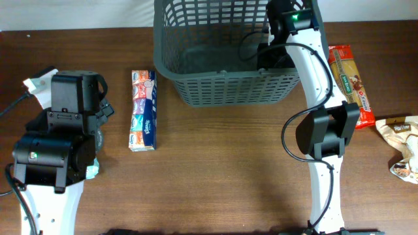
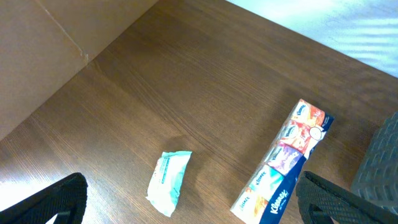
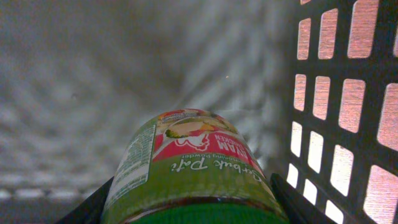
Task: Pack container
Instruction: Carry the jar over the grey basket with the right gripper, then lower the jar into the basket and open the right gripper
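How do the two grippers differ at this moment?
The left gripper is wide open and empty; the right gripper is shut on a jar. The left hangs over the table outside the basket; the right is inside it. Both have dark fingers.

Jar (image 3: 193,168) inside container (image 1: 228,88); tissue pack (image 1: 144,111) left of it.

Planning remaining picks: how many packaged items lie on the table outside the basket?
4: tissue multipack left of the basket; small wipes packet beside the left arm; pasta packet right of the basket; crumpled bag far right. Others may be hidden.
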You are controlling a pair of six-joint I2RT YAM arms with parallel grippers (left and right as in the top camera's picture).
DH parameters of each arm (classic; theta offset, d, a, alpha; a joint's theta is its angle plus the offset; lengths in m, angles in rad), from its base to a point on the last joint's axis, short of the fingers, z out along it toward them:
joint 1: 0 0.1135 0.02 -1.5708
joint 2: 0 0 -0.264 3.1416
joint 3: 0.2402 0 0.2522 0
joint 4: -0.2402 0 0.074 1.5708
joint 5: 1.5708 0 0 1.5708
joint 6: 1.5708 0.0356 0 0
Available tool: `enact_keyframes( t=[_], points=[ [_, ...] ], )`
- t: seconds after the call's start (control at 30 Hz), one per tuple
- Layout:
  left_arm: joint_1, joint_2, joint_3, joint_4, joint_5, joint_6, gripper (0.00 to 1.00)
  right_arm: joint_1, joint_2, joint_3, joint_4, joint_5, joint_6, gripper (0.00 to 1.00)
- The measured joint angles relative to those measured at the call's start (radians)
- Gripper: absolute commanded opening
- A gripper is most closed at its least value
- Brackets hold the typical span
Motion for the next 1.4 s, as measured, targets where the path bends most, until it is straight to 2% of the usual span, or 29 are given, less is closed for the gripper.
enact_keyframes(
  t=[0.3,0.4,0.6,0.8,1.0,1.17,1.4],
  points=[
    [0.000,0.000,0.000,0.000,0.000,0.000,1.00,0.000,0.003,0.000,-0.004,0.000,0.001,0.06],
    [0.000,0.000,0.000,0.000,0.000,0.000,1.00,0.000,0.003,0.000,-0.004,0.000,0.000,0.16],
    [0.000,0.000,0.000,0.000,0.000,0.000,1.00,0.000,0.003,0.000,-0.004,0.000,0.000,0.31],
    [0.000,0.000,0.000,0.000,0.000,0.000,1.00,0.000,0.003,0.000,-0.002,-0.001,0.001,0.57],
    [0.000,0.000,0.000,0.000,0.000,0.000,1.00,0.000,0.003,0.000,0.013,-0.017,0.000,0.74],
    [0.000,0.000,0.000,0.000,0.000,0.000,0.99,0.000,0.003,0.000,0.021,-0.027,0.002,0.80],
    [0.000,0.000,0.000,0.000,0.000,0.000,1.00,0.000,0.003,0.000,0.022,-0.030,0.001,0.82]
  ],
)
